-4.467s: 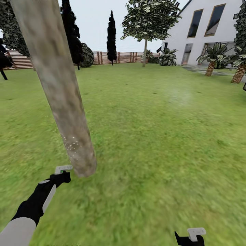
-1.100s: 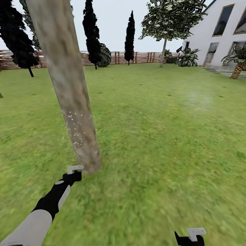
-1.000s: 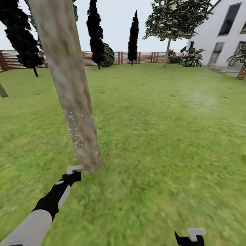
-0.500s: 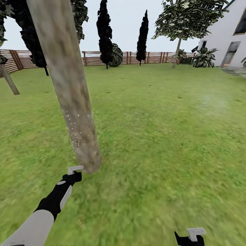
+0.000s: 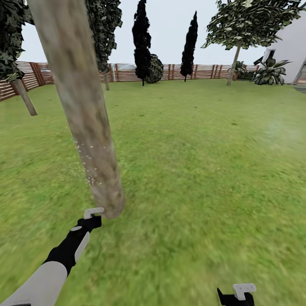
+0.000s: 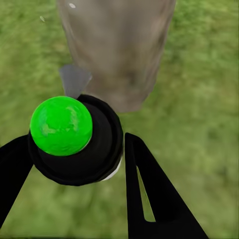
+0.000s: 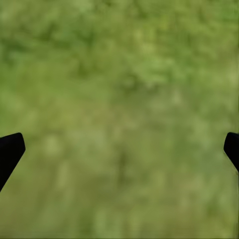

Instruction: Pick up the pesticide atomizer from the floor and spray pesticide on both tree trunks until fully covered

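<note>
A green grass lawn point(image 5: 204, 170) extends to a brown horizontal-slat wooden fence point(image 5: 127, 73). Dark narrow cypresses point(image 5: 141, 40) stand before the fence. A white house wall point(image 5: 293, 51) adjoins at far right under pale grey sky.

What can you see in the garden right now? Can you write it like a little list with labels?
Place: grass lawn with a wooden fence at the far edge
Left gripper: shut on the atomizer, which has a green ball top and a black body
Aim: nozzle points at the base of the tree trunk
Pesticide: white specks on the trunk's lower part; the upper part looks bare
Right gripper: open, holding nothing, over grass
Far off: dark cypress trees, a leafy tree, a white house
</note>
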Controlling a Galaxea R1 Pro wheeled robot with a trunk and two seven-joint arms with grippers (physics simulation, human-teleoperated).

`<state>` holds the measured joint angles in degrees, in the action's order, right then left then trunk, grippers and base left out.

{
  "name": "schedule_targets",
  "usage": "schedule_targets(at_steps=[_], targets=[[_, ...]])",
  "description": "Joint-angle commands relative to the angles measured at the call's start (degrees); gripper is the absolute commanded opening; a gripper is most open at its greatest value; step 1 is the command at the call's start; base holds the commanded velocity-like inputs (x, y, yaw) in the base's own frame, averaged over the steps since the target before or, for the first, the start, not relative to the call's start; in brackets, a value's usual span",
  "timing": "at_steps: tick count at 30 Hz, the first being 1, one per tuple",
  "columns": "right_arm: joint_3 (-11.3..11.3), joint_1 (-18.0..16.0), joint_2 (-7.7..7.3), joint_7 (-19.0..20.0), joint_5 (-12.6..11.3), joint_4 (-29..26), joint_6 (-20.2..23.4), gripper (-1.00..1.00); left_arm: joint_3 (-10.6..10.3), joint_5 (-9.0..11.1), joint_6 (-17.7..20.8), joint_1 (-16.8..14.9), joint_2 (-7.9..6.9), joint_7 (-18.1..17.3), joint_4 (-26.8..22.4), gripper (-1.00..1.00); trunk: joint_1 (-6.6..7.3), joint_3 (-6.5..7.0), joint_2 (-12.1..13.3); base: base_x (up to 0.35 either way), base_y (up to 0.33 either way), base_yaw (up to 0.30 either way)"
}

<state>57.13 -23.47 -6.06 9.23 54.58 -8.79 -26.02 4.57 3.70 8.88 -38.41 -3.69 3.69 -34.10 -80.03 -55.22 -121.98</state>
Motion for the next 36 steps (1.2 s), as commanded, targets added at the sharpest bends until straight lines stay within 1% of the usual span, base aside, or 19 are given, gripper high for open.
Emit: schedule_targets(at_steps=[1,8,18,36], targets=[[0.0,0.0,0.0,0.0,0.0,0.0,0.0,1.0,0.0,-0.01,0.0,0.01,0.0,0.0,-0.01,-1.0,0.0,0.0,0.0,0.098,-0.262,0.278],[0.0,0.0,0.0,-0.01,0.0,0.0,0.0,1.0,0.0,-0.01,0.0,0.01,0.0,0.03,-0.01,-1.0,0.0,0.0,0.0,0.096,-0.263,0.267],[0.01,0.0,0.0,-0.18,0.0,-0.09,0.0,1.0,0.0,-0.01,0.0,0.01,0.0,0.08,-0.01,-1.0,0.0,0.0,0.0,0.096,-0.263,0.017],[0.0,0.0,0.0,-0.18,0.0,0.0,0.0,1.0,0.0,-0.01,0.0,0.01,0.0,0.09,0.04,-1.0,0.0,0.0,0.0,0.095,-0.263,0.268]])
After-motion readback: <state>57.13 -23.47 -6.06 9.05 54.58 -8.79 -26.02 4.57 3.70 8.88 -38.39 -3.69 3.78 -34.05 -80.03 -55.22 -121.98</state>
